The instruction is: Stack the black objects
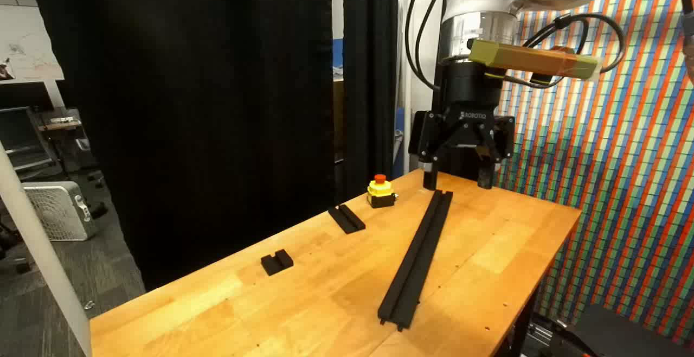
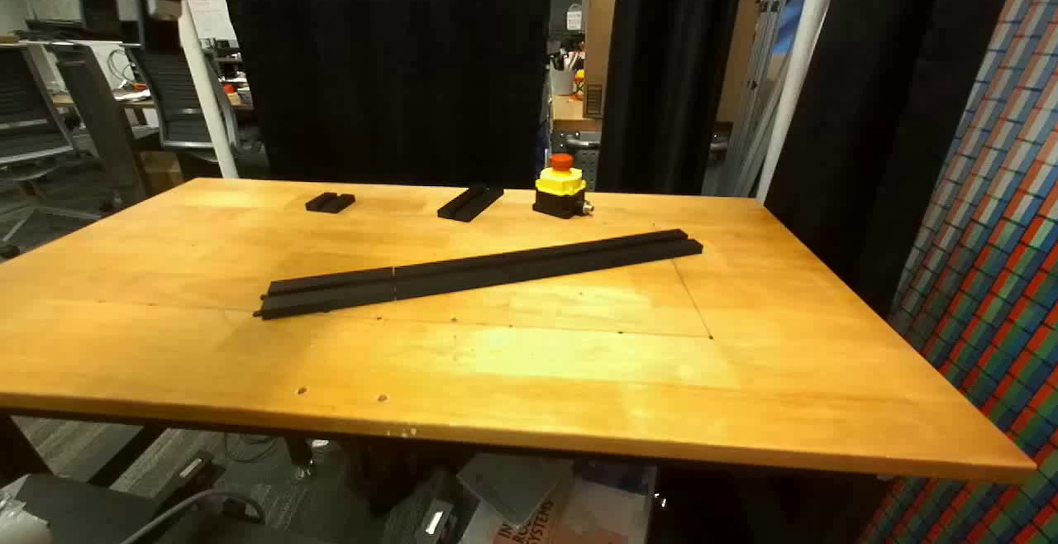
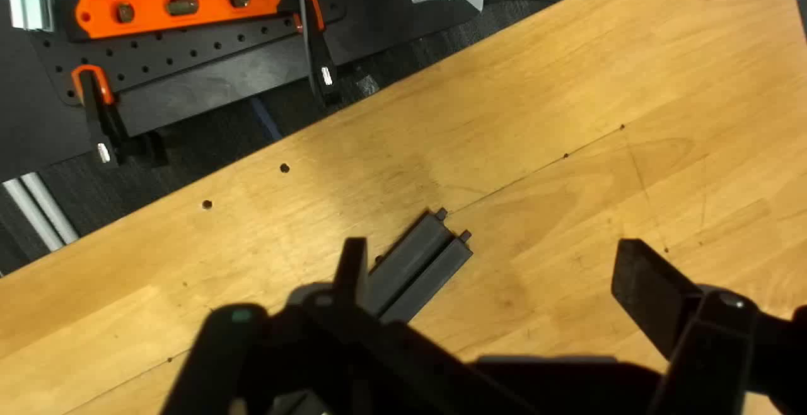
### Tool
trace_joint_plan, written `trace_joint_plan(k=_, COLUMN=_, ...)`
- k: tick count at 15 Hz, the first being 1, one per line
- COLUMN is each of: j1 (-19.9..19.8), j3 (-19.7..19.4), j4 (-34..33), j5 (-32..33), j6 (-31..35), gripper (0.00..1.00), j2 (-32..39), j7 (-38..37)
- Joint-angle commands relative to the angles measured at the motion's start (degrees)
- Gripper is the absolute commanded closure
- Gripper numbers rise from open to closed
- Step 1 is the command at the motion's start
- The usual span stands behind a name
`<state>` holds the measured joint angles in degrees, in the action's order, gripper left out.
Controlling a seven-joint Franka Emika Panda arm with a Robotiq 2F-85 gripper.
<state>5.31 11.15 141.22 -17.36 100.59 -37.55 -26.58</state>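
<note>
Three black objects lie apart on the wooden table, seen in both exterior views. A long grooved bar [image 1: 417, 259] [image 2: 479, 274] stretches across the middle. A smaller flat slab [image 1: 347, 219] [image 2: 469, 203] rests near the curtain side, and the smallest block [image 1: 277, 262] [image 2: 330, 202] sits farther along that edge. My gripper [image 1: 458, 180] [image 2: 132, 27] hangs above the tabletop, pointing down, its fingers wide apart with nothing between them. In the wrist view the gripper [image 3: 490, 257] frames bare wood; one pegged end of the bar [image 3: 410, 267] shows beside a finger, which covers the rest.
A yellow box with a red button [image 1: 380, 191] [image 2: 561, 187] stands by the slab. The black curtain [image 1: 190, 102] hangs along the table's back edge. Beyond the table [image 3: 504, 87] edge in the wrist view lies a dark board with an orange level [image 3: 148, 8] and clamps.
</note>
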Motion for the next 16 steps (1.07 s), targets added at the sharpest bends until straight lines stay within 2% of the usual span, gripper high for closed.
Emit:
trace_joint_plan(k=1, j1=-0.69, j3=0.51, j4=-0.34, j5=-0.28, j6=-0.20, gripper=0.00, j2=-0.04, j7=0.31)
trace_joint_plan(k=6, j1=-0.71, j3=0.52, j4=-1.12, j5=-0.30, j6=-0.21, gripper=0.00, j2=-0.32, j7=0.32)
trace_joint_plan(k=9, j1=-1.31, j3=1.81, j4=1.09, j5=-0.56, j6=3.68, gripper=0.00, j2=0.55, j7=-1.49)
trace_joint_plan(k=11, j1=-1.45, j3=2.96, j4=4.03, j5=-1.88, j6=9.89, gripper=0.00, j2=2.13, j7=-3.36)
trace_joint_plan(k=14, j1=-0.37, j3=4.98, j4=8.74, j5=-5.71, j6=22.78, gripper=0.00, j2=7.52, j7=-6.59)
trace_joint_plan(k=16, j1=-0.39, j3=6.87, j4=10.60, j5=-7.26, j6=31.08, gripper=0.00, j2=12.00, j7=-11.72)
